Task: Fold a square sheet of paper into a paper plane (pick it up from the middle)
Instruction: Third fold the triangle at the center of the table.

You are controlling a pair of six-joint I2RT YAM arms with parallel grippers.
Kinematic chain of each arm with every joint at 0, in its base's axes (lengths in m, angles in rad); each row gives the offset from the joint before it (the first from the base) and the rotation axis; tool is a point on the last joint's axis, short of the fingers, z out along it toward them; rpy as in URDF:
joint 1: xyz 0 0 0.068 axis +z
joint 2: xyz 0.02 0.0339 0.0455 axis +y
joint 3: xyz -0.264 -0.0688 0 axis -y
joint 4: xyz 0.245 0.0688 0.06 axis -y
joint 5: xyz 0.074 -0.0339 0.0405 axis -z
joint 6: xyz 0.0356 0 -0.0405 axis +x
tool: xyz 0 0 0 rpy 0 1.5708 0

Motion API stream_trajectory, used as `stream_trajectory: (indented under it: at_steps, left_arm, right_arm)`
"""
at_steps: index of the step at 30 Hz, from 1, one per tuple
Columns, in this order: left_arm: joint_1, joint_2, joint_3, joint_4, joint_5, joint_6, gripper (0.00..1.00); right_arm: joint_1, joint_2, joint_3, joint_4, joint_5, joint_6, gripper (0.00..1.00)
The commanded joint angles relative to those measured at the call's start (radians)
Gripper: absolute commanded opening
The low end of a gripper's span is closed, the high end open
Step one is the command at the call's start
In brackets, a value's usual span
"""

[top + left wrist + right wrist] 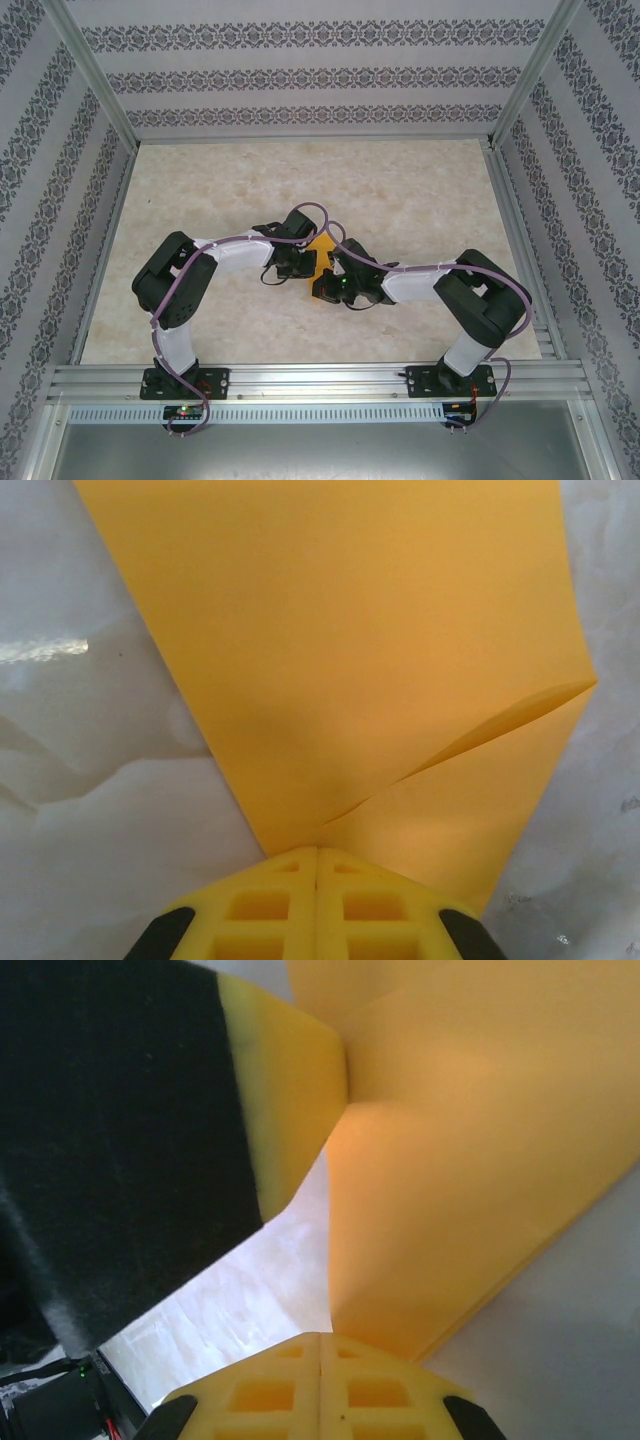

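now both arms meet mid-table. the left gripper (317, 852) is clenched, its tips pressed on the narrow near end of the partly folded orange sheet of paper (340, 630) lying on the marbled table (420, 200). the right gripper (320, 1338), likewise clenched, meets a lifted fold of it.

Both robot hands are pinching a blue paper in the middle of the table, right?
Not blue: the paper is orange, as the left wrist view shows. The left gripper and right gripper do pinch it in the middle of the table.
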Motion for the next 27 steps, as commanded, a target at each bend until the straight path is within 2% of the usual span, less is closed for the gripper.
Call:
stream_trajectory:
  at_steps: [1, 9, 17, 22, 27]
  left_arm:
    - [0.002, 0.096, -0.079, -0.114, -0.126, -0.002, 0.00]
    - [0.002, 0.097, -0.077, -0.114, -0.128, -0.003, 0.00]
    - [0.002, 0.091, -0.075, -0.118, -0.127, -0.003, 0.00]
    - [0.002, 0.091, -0.066, -0.120, -0.123, 0.001, 0.00]
    - [0.002, 0.088, -0.057, -0.114, -0.112, 0.012, 0.00]
  right_arm:
    - [0.012, 0.028, 0.007, -0.015, 0.002, -0.009, 0.00]
    - [0.019, 0.048, 0.024, -0.122, 0.003, -0.046, 0.00]
    - [-0.038, -0.082, 0.048, -0.148, 0.070, -0.076, 0.00]
    - [-0.098, -0.032, 0.060, -0.116, 0.059, -0.079, 0.00]
    - [-0.112, 0.039, 0.101, -0.084, 0.031, -0.082, 0.00]
